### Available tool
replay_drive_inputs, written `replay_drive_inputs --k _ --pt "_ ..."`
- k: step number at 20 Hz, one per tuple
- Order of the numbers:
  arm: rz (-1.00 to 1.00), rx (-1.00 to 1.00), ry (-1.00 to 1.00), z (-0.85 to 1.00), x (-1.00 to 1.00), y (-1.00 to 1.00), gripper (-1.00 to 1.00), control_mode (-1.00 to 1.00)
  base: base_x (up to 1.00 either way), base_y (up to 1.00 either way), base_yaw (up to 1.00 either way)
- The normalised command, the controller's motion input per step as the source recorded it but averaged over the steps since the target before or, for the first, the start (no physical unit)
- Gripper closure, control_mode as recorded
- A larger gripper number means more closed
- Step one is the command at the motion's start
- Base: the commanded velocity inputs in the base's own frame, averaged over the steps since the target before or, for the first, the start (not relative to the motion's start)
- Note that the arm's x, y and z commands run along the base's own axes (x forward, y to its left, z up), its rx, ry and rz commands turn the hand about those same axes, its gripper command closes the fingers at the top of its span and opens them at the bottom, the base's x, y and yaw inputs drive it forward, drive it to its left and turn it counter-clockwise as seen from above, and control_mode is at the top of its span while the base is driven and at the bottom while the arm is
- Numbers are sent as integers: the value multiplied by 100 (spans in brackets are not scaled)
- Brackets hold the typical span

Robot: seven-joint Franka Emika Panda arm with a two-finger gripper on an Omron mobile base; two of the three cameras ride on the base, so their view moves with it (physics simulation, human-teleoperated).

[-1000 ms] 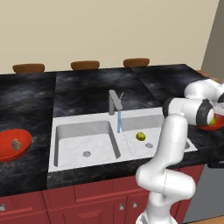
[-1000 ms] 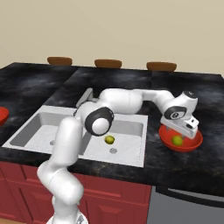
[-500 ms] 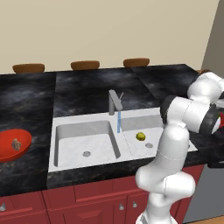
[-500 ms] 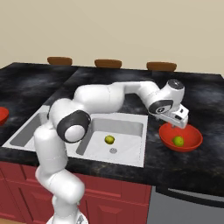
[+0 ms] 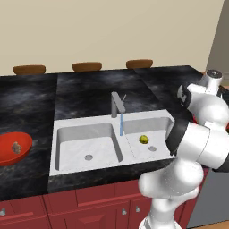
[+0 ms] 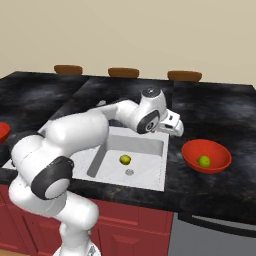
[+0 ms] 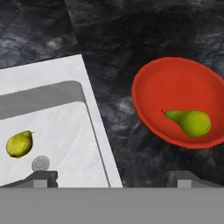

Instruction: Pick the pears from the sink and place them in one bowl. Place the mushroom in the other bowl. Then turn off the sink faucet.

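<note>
End effector now sinkward from glossy red bowl, fingers apart, empty.

1 pear bowled, 1 pear in sink.

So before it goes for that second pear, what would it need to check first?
1. One pear already in the right bowl: ok.
2. Second pear lying free in the sink, by the drain: ok.
3. Hand carrying nothing, fingers apart: ok.
4. Hand over the second pear: not ok; it hangs over the counter between sink and bowl.
5. Mushroom in the left bowl: ok.
6. Faucet off: not ok, water is running.
</note>
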Motion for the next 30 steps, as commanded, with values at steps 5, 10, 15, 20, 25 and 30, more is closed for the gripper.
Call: replay_drive_inputs --k 5,10,15,20,25,30 --pt "2 -9 8 -2 0 100 -100 -100 0 0 0" --pt "2 -3 16 -7 0 85 -100 -100 0 0 0" --pt "2 0 14 -17 11 54 -100 -100 0 0 0" --pt "4 0 1 -35 18 13 -100 -100 0 0 0" --pt "3 4 2 -31 34 17 -100 -100 0 0 0" --pt "2 9 4 -19 31 24 -100 -100 0 0 0"
